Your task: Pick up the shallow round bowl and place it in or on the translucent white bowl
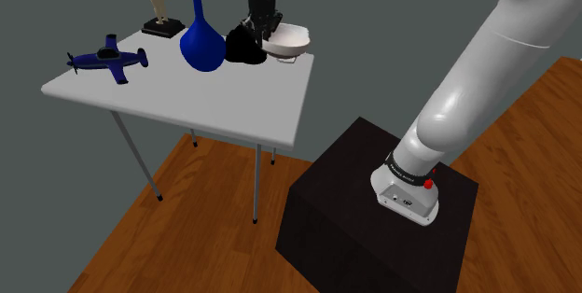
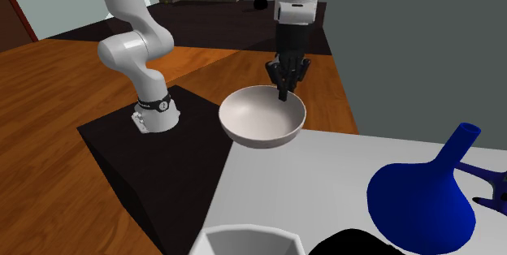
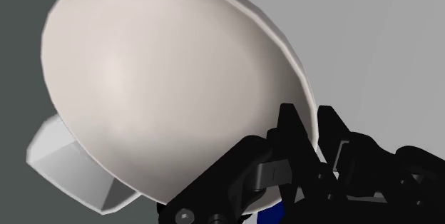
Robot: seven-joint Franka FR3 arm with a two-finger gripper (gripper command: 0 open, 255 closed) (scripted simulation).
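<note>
White bowl (image 2: 262, 119) pinched by tool (image 2: 283, 92), blue plane (image 1: 107, 60)

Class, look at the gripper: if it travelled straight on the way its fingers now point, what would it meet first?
The gripper, shut on the white bowl at its rim, points downward. Past the bowl it holds, the first thing in line is probably the pale tabletop, near its edge, though depth is hard to judge.

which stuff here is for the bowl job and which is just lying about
For the job: shallow round bowl, clasped at its rim by the fingers; second white bowl.
Lying about: blue vase, blue toy plane, statuette, black object.
</note>
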